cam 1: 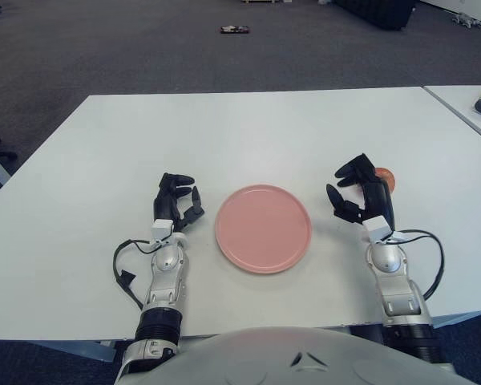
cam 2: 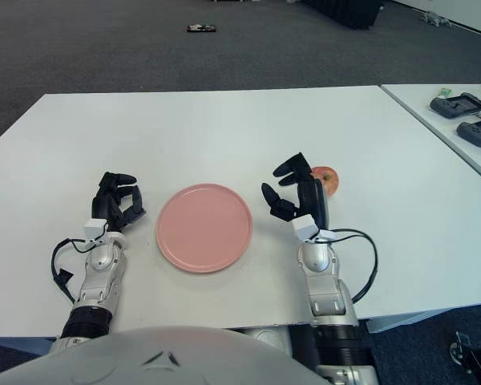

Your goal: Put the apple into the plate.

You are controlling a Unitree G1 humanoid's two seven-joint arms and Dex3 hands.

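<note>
A: Right hand hovering just right of the plate, fingers spread, grasping nothing. Left hand resting just left of the plate, fingers loosely curled, empty.

B: Apple sitting on the table, right of the plate, partly hiding behind the right hand.

A: Risking a nudge: knuckles lying close, possibly rolling the apple farther from the plate.

B: Looking small, round, reddish-orange, smooth. Probably slipping under a shallow three-finger grip.
</note>
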